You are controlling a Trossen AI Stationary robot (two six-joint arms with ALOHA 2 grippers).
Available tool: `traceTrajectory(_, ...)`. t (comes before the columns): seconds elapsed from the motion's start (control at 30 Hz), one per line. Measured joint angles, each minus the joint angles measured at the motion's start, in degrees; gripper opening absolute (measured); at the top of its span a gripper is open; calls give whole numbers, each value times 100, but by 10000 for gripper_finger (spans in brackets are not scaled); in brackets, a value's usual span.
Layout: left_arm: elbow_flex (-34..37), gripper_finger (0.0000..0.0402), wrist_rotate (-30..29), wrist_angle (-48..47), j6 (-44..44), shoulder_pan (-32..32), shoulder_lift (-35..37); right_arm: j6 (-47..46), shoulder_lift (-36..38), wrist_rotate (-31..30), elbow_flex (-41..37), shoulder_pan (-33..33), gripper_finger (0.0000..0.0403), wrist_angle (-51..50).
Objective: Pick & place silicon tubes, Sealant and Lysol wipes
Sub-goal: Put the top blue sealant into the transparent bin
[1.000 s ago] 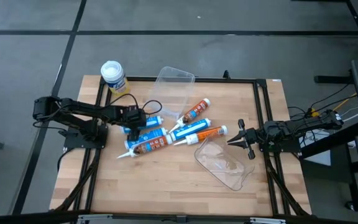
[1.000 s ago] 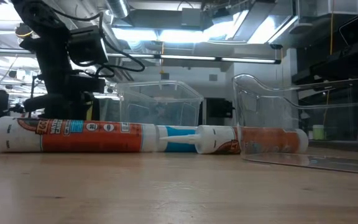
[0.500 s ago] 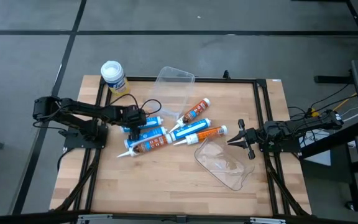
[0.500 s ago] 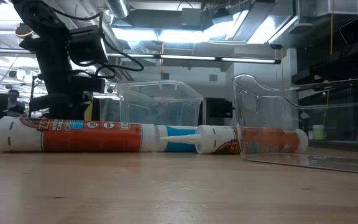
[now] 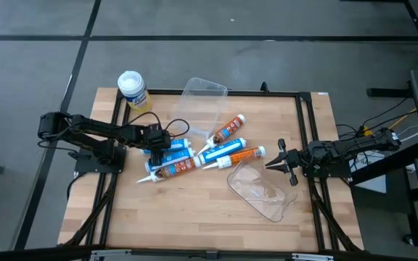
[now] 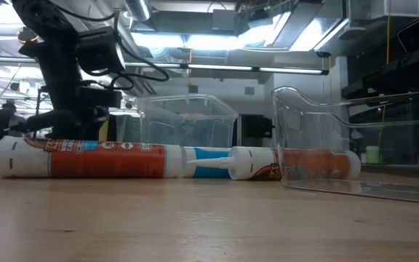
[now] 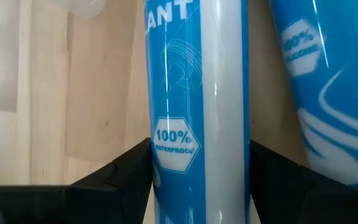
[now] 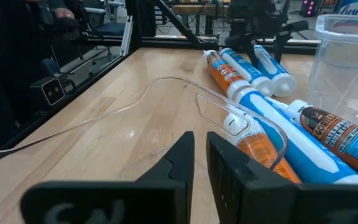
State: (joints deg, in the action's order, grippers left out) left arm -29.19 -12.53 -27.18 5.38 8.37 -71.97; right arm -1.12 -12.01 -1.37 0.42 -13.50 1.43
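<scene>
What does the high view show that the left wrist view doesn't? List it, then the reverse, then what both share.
Only the high view: the yellow wipes canister at the table's corner, two clear bins, the orange tubes and the waiting right gripper.
Only the left wrist view: the "100% waterproof" print on the tube, and the fingers flanking it.
Both: the left gripper around a blue sealant tube.

Six tubes (image 5: 222, 152), two clear bins (image 5: 203, 93), one canister (image 5: 132, 88)

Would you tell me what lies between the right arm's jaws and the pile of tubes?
In the high view, the clear tray's rim lies between the right gripper and the tubes.
</scene>
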Motion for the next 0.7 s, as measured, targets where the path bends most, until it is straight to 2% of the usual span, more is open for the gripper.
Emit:
traceTrajectory(0.2,0,214,-273,2,198,-151,262,-3,2,2,-2,0,46,0)
traceTrajectory(0.7,-229,211,-294,-173,-49,-430,1132,-3,0,1,0,-1,45,0)
